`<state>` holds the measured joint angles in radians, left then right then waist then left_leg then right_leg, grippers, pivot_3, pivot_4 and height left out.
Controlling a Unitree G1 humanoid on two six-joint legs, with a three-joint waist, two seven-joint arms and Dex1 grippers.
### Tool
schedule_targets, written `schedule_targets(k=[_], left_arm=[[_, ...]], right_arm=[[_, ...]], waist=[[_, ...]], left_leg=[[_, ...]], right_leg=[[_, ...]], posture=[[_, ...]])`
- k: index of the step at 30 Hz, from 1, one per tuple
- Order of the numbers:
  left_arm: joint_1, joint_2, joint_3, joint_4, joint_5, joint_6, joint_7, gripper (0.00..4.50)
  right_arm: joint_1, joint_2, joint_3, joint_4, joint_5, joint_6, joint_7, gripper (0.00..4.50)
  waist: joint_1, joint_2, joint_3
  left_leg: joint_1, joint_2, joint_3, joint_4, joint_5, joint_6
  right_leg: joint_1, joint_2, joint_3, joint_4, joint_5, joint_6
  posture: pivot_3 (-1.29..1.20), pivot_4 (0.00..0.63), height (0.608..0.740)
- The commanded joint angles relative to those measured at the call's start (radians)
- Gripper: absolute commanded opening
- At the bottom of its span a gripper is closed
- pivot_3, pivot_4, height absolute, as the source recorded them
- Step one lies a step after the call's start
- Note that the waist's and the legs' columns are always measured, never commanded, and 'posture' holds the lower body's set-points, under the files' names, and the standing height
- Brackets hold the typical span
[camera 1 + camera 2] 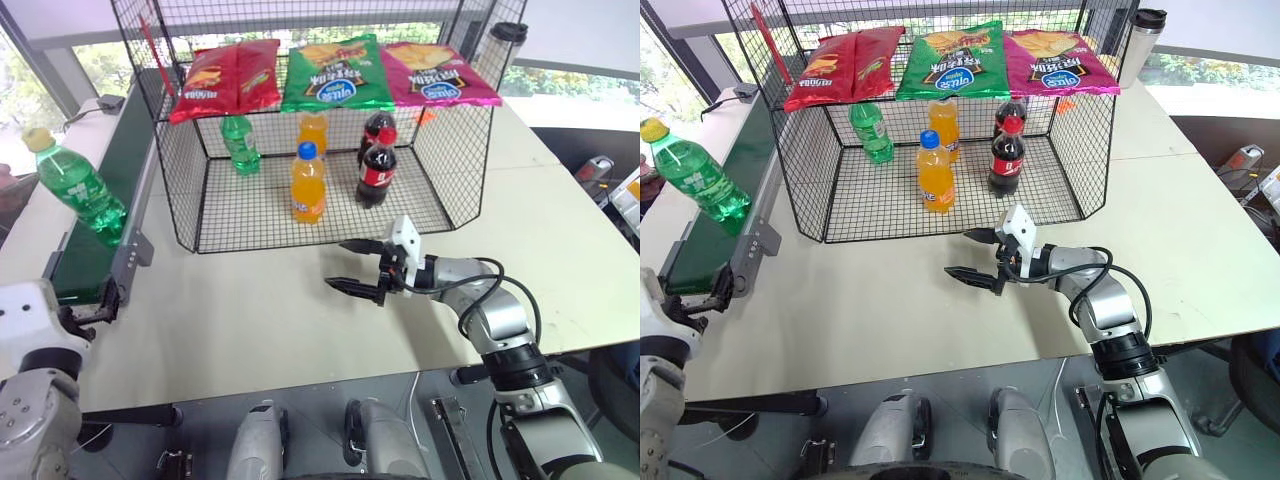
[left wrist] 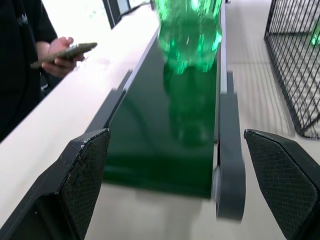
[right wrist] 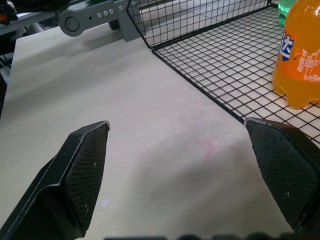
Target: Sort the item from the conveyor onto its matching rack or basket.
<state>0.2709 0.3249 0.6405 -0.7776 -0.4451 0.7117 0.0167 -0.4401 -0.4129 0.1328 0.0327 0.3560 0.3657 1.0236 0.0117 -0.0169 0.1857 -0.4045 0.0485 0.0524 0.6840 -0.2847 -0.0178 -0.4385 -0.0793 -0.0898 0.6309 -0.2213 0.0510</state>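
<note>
the left gripper (image 2: 175, 185) has its two black fingers wide apart, with nothing between them. it sits at the near end of the conveyor (image 1: 90, 255), level with the dark green belt, and points along it. farther up the belt stands the green soda bottle (image 1: 80, 190) with the yellow cap. it leans a little and no gripper touches it. beside the belt, on the side away from the basket, a person's hand (image 2: 60, 52) holds a phone (image 2: 65, 51).

the right gripper (image 1: 362, 268) also has its fingers wide apart and holds nothing. it hangs just above the white table (image 1: 260, 320), right in front of the open side of the black wire basket (image 1: 180, 190), and points toward the robot's left.

inside the basket, on the grid floor, stand an orange bottle (image 1: 308, 184) with a blue cap, another orange bottle (image 1: 313, 132) behind it, two dark cola bottles (image 1: 377, 172) with red caps, and a green bottle (image 1: 240, 144) near the back. three chip bags lie on top of the basket: a red bag (image 1: 225, 78), a green bag (image 1: 336, 72) and a pink bag (image 1: 435, 72). a tall cup (image 1: 1143, 42) stands on the table behind the basket.
</note>
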Motion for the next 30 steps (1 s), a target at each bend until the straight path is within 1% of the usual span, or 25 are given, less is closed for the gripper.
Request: schedule_targets(k=[1, 12, 18, 19, 20, 22, 26, 30], left_arm=[[-0.014, 0.014, -0.002, 0.001, 0.02, -0.011, 0.0, 4.47], [-0.092, 0.031, 0.003, 0.057, 0.059, -0.02, 0.015, 4.47], [-0.133, 0.035, 0.001, 0.086, 0.082, -0.031, 0.014, 4.47], [-0.138, 0.034, -0.002, 0.09, 0.085, -0.036, 0.012, 3.95], [-0.143, 0.029, -0.005, 0.094, 0.074, -0.042, 0.002, 3.67], [-0.145, 0.021, -0.013, 0.095, 0.067, -0.052, -0.008, 2.8], [-0.137, 0.007, -0.032, 0.076, 0.052, -0.061, -0.027, 2.77], [-0.134, 0.011, -0.016, 0.059, 0.042, -0.047, -0.031, 2.77]], right_arm=[[0.001, -0.005, -0.008, -0.052, 0.013, 0.002, -0.007, 4.5], [0.015, -0.01, -0.012, -0.074, 0.016, 0.017, -0.015, 4.5], [0.04, -0.059, -0.006, -0.148, 0.055, 0.056, 0.047, 4.5], [0.042, -0.066, -0.006, -0.162, 0.062, 0.063, 0.052, 4.5], [0.04, -0.066, -0.007, -0.17, 0.066, 0.067, 0.051, 4.5], [0.033, -0.063, -0.01, -0.175, 0.07, 0.073, 0.041, 4.5], [0.029, -0.062, -0.01, -0.178, 0.07, 0.075, 0.032, 4.5], [0.02, -0.067, -0.013, -0.213, 0.099, 0.097, 0.044, 4.5]], waist=[[0.0, 0.0, 0.0], [0.0, 0.0, 0.0], [0.001, 0.0, 0.0], [0.001, 0.0, 0.0], [0.0, 0.0, 0.0], [0.0, 0.0, 0.0], [0.003, 0.0, 0.0], [0.004, 0.0, 0.0]], left_leg=[[0.0, 0.0, 0.0, 0.0, 0.0, 0.0], [0.0, 0.0, 0.0, 0.0, 0.0, 0.0], [0.0, 0.0, 0.0, 0.0, 0.0, 0.0], [0.0, 0.0, 0.0, 0.0, 0.0, 0.0], [0.0, 0.0, 0.0, 0.0, 0.0, 0.0], [0.0, 0.0, 0.0, 0.0, 0.0, 0.0], [0.0, 0.0, 0.0, 0.0, 0.0, 0.0], [-0.001, 0.0, 0.0, 0.0, 0.0, 0.0]], right_leg=[[0.0, 0.0, 0.0, 0.0, 0.0, 0.0], [0.0, 0.0, 0.0, 0.0, 0.0, 0.0], [0.0, 0.0, 0.0, 0.0, 0.0, 0.0], [0.0, 0.0, 0.0, 0.0, 0.0, 0.0], [0.0, 0.0, 0.0, 0.0, 0.0, 0.0], [0.0, 0.0, 0.0, 0.0, 0.0, 0.0], [0.0, 0.0, 0.0, 0.0, 0.0, 0.0], [0.0, -0.001, 0.0, -0.001, 0.0, 0.0]], posture=[[0.0, 0.15, 0.74], [0.0, 0.15, 0.74], [0.0, 0.15, 0.74], [0.0, 0.15, 0.74], [0.0, 0.15, 0.74], [0.0, 0.15, 0.74], [0.0, 0.15, 0.74], [0.0, 0.15, 0.74]])
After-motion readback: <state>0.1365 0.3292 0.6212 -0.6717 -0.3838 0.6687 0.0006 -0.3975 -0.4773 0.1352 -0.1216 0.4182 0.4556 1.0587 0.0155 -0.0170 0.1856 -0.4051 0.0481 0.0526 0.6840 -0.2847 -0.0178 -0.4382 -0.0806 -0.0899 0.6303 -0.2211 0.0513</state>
